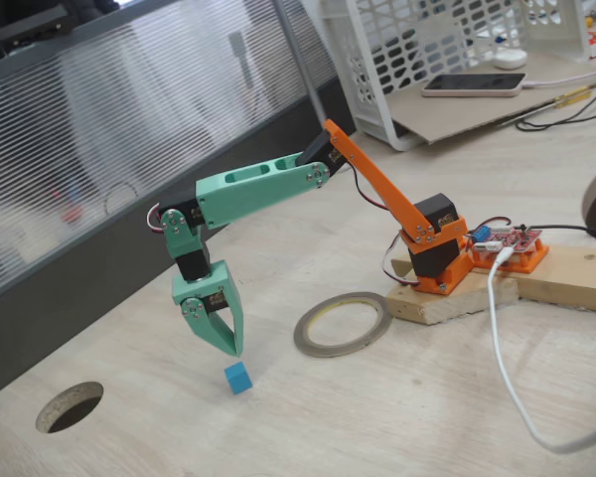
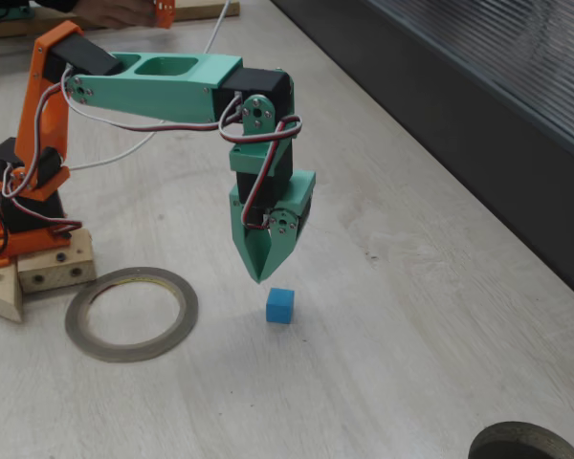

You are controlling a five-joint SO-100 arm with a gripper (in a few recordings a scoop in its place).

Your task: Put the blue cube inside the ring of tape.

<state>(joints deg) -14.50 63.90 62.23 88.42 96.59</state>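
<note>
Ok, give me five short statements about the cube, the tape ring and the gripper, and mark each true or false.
1. The blue cube lies inside the ring of tape. False: it sits on the table outside the ring.
2. The gripper hangs just above the cube, pointing down. True.
3. The gripper holds the cube. False: its fingers are together and hold nothing.
4. The ring lies flat near the arm's wooden base. True.
5. The cube sits in the round hole in the tabletop. False: they are apart.

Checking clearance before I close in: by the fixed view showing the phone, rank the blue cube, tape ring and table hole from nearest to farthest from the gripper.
1. Blue cube, just below the gripper.
2. Ring of tape, to its right.
3. Table hole, far left.
</note>
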